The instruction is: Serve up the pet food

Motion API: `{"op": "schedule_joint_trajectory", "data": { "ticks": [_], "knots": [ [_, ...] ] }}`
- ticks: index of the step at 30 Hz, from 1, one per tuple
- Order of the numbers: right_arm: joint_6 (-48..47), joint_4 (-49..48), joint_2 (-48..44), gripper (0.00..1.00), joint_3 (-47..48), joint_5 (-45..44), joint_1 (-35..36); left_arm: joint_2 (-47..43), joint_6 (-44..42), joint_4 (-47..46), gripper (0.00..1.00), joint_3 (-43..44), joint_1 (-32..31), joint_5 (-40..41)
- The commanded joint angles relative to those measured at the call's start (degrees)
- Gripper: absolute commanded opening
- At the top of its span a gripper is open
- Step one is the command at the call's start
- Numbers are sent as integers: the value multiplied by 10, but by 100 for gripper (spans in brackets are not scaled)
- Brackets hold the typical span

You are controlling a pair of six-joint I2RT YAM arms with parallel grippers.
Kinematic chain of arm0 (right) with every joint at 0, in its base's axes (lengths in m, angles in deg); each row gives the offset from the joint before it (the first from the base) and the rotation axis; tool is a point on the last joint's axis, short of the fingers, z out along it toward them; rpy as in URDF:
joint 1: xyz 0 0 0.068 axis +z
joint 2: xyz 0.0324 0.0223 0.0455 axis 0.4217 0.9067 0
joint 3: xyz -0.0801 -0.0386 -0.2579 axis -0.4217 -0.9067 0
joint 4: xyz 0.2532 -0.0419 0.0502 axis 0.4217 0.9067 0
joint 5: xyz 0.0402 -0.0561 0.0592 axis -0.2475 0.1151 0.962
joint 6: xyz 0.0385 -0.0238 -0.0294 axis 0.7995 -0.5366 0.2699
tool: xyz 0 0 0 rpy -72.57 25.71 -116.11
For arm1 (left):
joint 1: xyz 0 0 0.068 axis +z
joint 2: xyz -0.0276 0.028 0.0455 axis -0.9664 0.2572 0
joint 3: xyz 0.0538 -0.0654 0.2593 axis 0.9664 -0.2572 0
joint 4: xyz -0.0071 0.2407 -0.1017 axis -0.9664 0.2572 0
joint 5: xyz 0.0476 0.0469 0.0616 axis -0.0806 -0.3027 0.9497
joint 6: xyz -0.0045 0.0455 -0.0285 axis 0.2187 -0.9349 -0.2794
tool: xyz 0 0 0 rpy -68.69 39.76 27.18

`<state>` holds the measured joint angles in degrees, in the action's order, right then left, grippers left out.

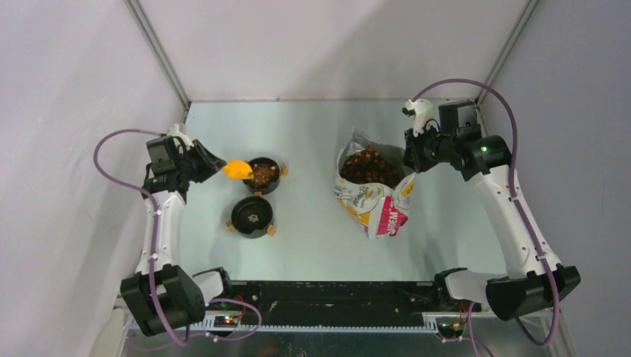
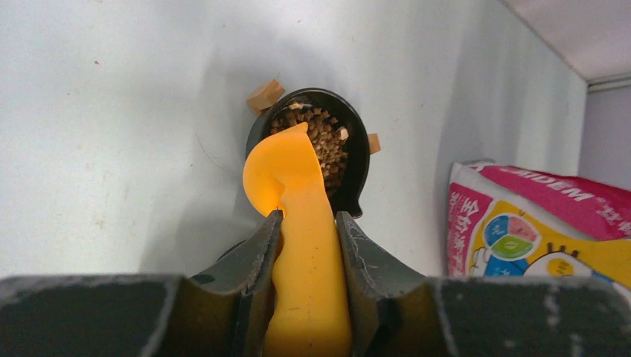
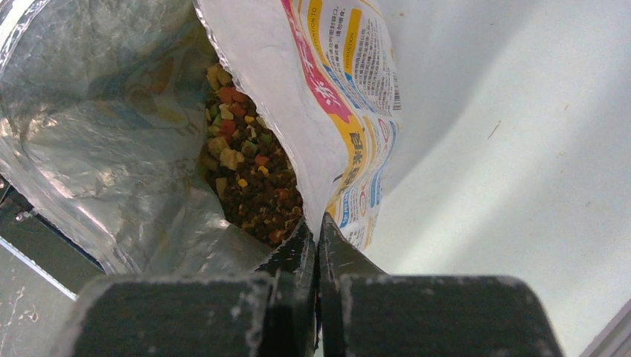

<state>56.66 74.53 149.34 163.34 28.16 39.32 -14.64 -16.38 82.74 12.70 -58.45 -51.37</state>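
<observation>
Showing the pet food (image 1: 261,175) in two places: one heap fills the far bowl (image 1: 277,169) at the left of the table (image 1: 312,245), and a larger store lies inside the open bag (image 1: 381,207) at the right. The pellets are dry, small and loose. Judged from this, they are light and hard, will pour and roll freely, and cannot be pinched by a finger pair. They are best handled in bulk, through the scoop (image 1: 238,169) or by the rim of a bowl. In the right wrist view the bag's contents are mostly brown, with tan, red and green pieces mixed in. The left gripper (image 1: 212,165) is clamped on the orange scoop's handle, a finger on each side. The scoop's cup sits at the left rim of the far bowl, and no pellets can be seen in it. The right gripper (image 1: 411,152) has its fingers pressed together on the right lip of the bag, apparently pinching the thin foil-lined wall to hold the mouth open. That wall looks soft and crinkly, so it would likely fold if released. Count: two black bowls, each with small tan tabs at the rim, the near bowl (image 1: 236,216) showing no food; one scoop; one bag; pellets too many to count.
</observation>
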Motion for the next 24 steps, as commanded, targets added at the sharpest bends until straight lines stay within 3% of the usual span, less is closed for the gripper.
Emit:
{"op": "schedule_joint_trajectory", "data": {
  "ticks": [1, 19, 24],
  "knots": [
    [12, -54, -41, 0, 18, 33, -3, -12, -61, 3, 0, 27, -25, 44],
    [8, -56, -36, 0, 26, 33, -5, -134, -138, -32, 0, 13, -81, 67],
    [4, -58, -19, 0, 52, 31, -5, -172, -151, -38, 0, 37, -101, 10]
  ]
}}
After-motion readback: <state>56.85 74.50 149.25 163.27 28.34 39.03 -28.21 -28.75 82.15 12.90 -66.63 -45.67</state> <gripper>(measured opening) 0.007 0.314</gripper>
